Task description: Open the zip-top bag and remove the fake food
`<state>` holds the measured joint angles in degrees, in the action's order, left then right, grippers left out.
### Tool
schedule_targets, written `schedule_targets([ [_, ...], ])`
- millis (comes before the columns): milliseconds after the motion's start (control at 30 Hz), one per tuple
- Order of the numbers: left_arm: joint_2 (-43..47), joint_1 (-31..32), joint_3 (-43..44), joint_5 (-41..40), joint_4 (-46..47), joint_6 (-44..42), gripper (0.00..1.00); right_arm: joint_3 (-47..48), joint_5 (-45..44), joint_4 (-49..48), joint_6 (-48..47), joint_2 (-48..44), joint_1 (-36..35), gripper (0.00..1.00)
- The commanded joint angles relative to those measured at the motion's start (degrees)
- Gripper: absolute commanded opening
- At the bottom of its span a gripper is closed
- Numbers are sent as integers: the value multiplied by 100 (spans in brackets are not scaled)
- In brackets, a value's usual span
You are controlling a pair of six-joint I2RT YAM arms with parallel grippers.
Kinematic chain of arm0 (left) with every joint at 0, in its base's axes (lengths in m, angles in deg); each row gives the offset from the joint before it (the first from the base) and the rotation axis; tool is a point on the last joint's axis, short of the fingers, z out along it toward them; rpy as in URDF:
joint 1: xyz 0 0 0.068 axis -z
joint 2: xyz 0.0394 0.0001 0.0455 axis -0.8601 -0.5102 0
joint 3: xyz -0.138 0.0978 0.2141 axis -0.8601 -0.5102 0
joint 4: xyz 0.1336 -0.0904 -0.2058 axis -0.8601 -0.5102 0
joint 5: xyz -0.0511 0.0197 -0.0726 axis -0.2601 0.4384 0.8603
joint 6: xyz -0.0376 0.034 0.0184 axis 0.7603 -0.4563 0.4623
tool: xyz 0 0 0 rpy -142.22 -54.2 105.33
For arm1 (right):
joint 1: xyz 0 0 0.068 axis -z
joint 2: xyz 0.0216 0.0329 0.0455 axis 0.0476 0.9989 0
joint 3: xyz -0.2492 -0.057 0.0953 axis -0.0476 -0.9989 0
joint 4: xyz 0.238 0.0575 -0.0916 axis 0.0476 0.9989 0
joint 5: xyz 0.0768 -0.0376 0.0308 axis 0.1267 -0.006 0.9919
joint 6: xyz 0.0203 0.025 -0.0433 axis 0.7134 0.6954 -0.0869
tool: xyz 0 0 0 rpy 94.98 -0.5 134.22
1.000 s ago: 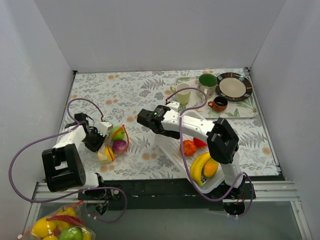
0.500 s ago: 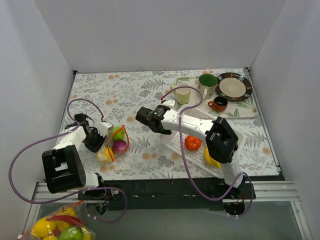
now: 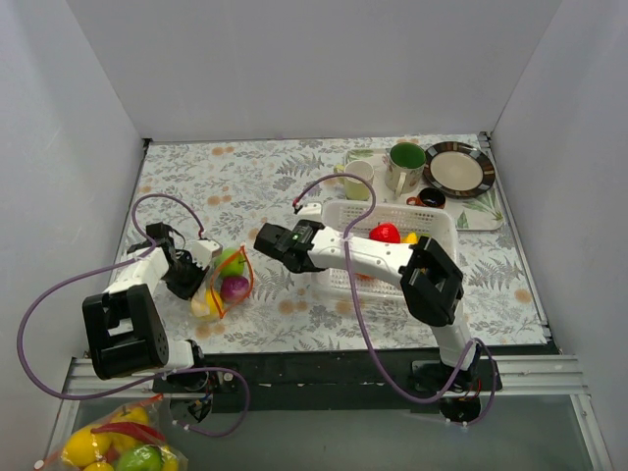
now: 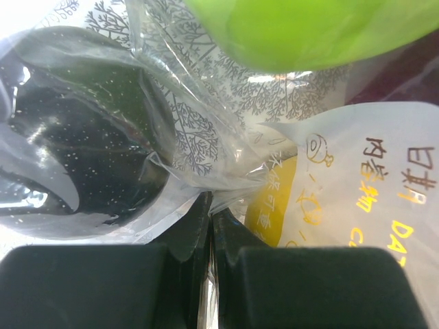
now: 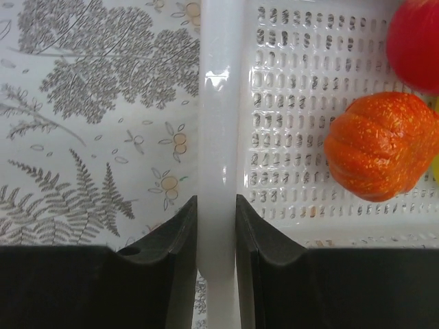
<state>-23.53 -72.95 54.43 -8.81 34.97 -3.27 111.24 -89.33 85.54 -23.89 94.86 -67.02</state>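
Status: zip-top bag (image 3: 224, 285) lies on fern-print tablecloth (image 3: 245, 177) at about 9 o'clock of the table, red zip strip (image 3: 218, 297) looping along its right side; can't tell if the mouth is sealed

Fake food inside it: green piece (image 3: 231, 260) at the bag's 12 o'clock, purple piece (image 3: 235, 287) mid, yellow piece (image 3: 203, 305) at 7 o'clock

Left gripper (image 4: 210, 212) pressed together, pinching a fold of the bag's clear film at the bag's 9 o'clock side; left wrist view shows film bunched between the black fingers (image 4: 89, 288)

Printing: white panel (image 4: 357, 171) on the bag has gold text, rotated sideways. Chinese characters incl. 日期, plus Latin "DA" cut by the gripper finger. Smaller characters over the yellow patch too blurred to read

Right gripper (image 5: 217, 226) clamped on the rim of the white perforated basket (image 3: 437, 221), one finger outside over the cloth, one inside. Basket sits at 3 o'clock, well apart from the bag. In it: orange pumpkin-like piece (image 5: 374, 144), red piece (image 3: 385, 233) just beside

Tray (image 3: 486, 221) at 1 o'clock holds cream cup (image 3: 359, 180), green mug (image 3: 404, 163), small brown cup (image 3: 429, 200), striped-rim plate (image 3: 458, 169)

Second bag (image 3: 113, 446) of yellow and green fruit at 7 o'clock, off the table below the arm bases
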Motion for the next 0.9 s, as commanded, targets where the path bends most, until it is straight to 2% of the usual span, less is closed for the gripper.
schedule_targets([
  [0, -7, 9, 51, 34, -168, -52, 0, -40, 12, -101, -100, 220, -531, 33],
  [100, 10, 0, 51, 25, -151, -52, 0, -4, -111, 75, 66, 203, -760, 39],
  [167, 19, 9, 51, 34, -168, -52, 0, -13, -260, 295, 311, 168, -865, 49],
  [267, 19, 9, 77, 77, -212, -52, 0, -48, -418, 471, 471, 72, -883, 57],
  [300, 19, 1, 77, 86, -238, -52, 0, -40, -463, 489, 506, 37, -883, 61],
  [333, 45, 0, 77, 95, -256, -43, 0, 13, -515, 558, 497, 27, -883, 70],
  [400, 72, 1, 60, 95, -282, -52, 0, 363, -691, 734, 445, 80, -883, 83],
  [467, 107, 9, 16, 104, -291, -52, 0, 1002, -875, 1050, 287, 185, -901, 89],
  [533, 125, 1, -10, 60, -274, -70, 0, 1461, -1033, 1122, -291, 247, -979, 95],
  [567, 142, 0, -37, 51, -265, -61, 0, 1785, -1034, 878, -616, 204, -1023, 96],
  [600, 142, 9, -46, 43, -248, -69, 0, 1823, -1017, 614, -1533, 142, -1120, 97],
  [633, 142, 1, -46, 34, -247, -70, 0, 1763, -851, 203, -1986, 46, -1164, 97],
  [667, 134, 0, -46, 34, -239, -61, 0, 1632, -676, -741, -2460, -242, -1217, 97],
  [700, 125, 9, -37, 25, -221, -69, 0, 1047, -430, -1420, -3065, -428, -1287, 97],
  [733, 125, 9, -46, 16, -221, -61, 0, 667, 346, -2106, -4037, -638, -1296, 97],
  [767, 116, 1, -46, 8, -212, -52, 0, 315, 807, -3235, -4430, -1006, -1296, 97],
  [800, 107, 9, -72, -1, -203, -52, 0, -332, 1177, -3655, -4677, -1140, -1296, 97],
  [833, 107, 9, -81, -54, -186, -69, 0, -565, 2007, -3982, -5219, -1342, -1288, 97],
  [867, 116, 1, -90, -71, -160, -70, 0, -776, 2242, -4333, -5390, -1379, -1288, 97],
])
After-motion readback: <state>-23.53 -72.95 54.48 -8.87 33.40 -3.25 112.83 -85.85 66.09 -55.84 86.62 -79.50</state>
